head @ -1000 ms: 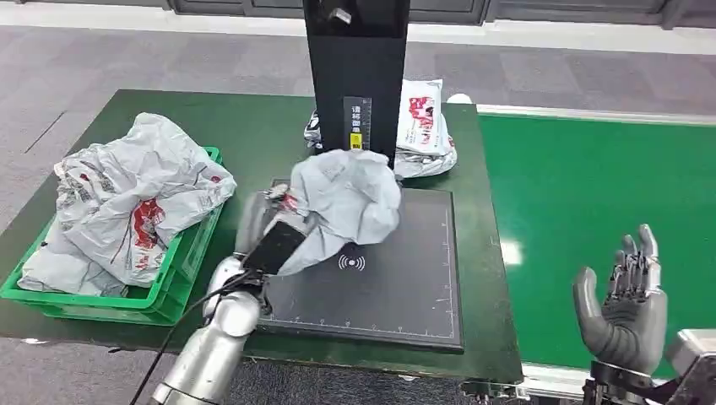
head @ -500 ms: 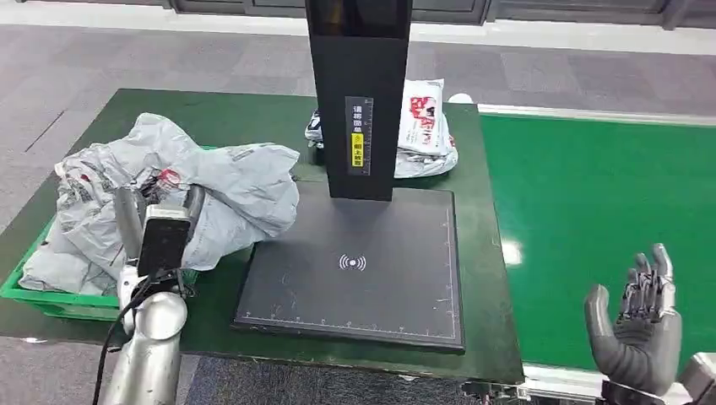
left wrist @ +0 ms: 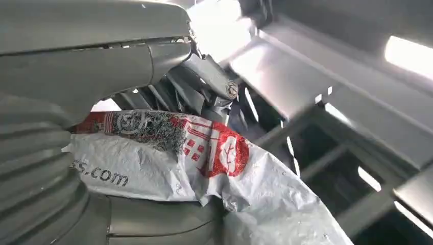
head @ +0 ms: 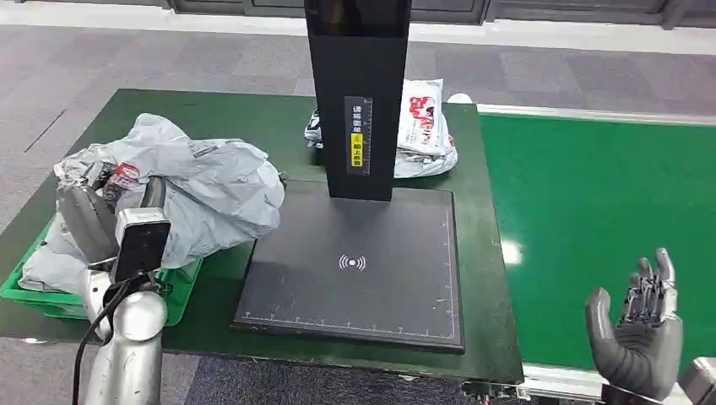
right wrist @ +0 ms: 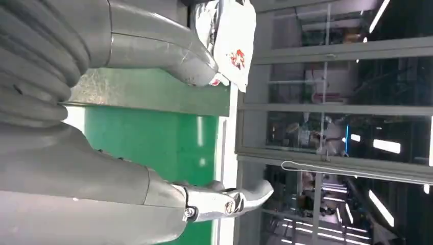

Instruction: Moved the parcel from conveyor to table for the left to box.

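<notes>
Nearly done: grey parcel [head: 221,196] off the scanner pad, over the green box [head: 181,291] at worktop left, clamped in left hand [head: 93,215] fingers. Release remaining. Right hand [head: 635,325] empty, fingers apart.

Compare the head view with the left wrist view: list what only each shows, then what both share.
Head view only: the green crate piled with grey bags, the black scanner pad, its upright column, the green conveyor, and the open right hand. Left wrist view only: the red print and ".com" lettering on the bag, close up. Both: the left hand gripping the grey parcel.
</notes>
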